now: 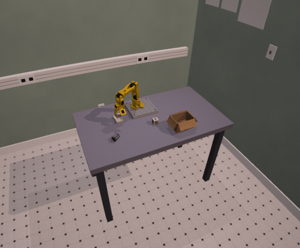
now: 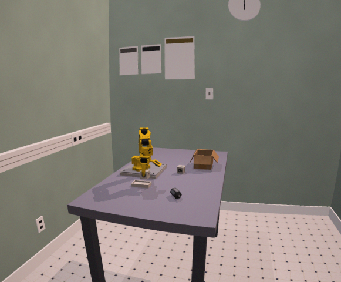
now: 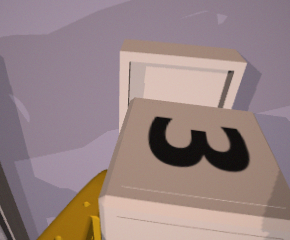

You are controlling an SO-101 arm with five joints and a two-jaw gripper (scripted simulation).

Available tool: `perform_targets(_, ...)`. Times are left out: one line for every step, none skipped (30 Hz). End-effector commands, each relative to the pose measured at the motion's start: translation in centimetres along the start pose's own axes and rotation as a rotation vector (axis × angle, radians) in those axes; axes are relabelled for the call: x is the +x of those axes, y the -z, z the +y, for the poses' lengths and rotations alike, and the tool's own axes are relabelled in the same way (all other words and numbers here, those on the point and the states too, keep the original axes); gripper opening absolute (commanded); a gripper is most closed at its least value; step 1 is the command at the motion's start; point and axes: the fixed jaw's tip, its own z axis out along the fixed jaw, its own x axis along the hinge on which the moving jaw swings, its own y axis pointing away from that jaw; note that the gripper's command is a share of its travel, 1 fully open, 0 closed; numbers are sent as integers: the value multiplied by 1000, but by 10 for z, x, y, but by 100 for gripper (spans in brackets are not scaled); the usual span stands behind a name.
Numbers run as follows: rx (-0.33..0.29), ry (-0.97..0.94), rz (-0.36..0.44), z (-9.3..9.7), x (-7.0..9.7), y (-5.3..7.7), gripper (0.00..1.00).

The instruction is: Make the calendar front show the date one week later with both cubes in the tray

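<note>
My gripper [image 1: 119,113] is shut on a pale digit cube [image 3: 200,170] whose face toward the wrist camera shows a 3. I hold it just above the table, close to the near side of the small white tray [image 3: 182,80]. The tray also shows in the top view [image 1: 117,119] and the exterior view [image 2: 141,183], and it looks empty. The held cube shows under the fingers in the exterior view [image 2: 146,174]. A second digit cube [image 1: 155,121] stands on the table to the right of the arm's base; it also shows in the exterior view [image 2: 181,169].
An open cardboard box [image 1: 182,121] stands on the right part of the table. A small black cylinder [image 1: 115,137] lies toward the front of the table. The arm stands on a grey base plate [image 1: 142,108].
</note>
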Motion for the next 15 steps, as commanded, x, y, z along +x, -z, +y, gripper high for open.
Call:
perform_targets(-1, -3, -1, 2, -1, -3, 0)
perform_targets(-1, -3, -1, 2, -1, -3, 0)
perform_targets(-1, -3, -1, 2, -1, -3, 0)
perform_targets(-1, -3, -1, 2, -1, -3, 0)
perform_targets(-1, -3, -1, 2, -1, -3, 0)
perform_targets(-1, -3, -1, 2, -1, -3, 0)
perform_targets(-1, -3, -1, 2, -1, -3, 0)
perform_targets(-1, -3, -1, 2, -1, -3, 0)
perform_targets(-1, -3, -1, 2, -1, -3, 0)
perform_targets(-1, -3, -1, 2, -1, -4, 0)
perform_targets(-1, -3, -1, 2, -1, -4, 0)
perform_targets(-1, -3, -1, 2, -1, -5, 0)
perform_targets(-1, -3, -1, 2, -1, -6, 0)
perform_targets(-1, -3, -1, 2, -1, -6, 0)
perform_targets(-1, -3, -1, 2, -1, -7, 0)
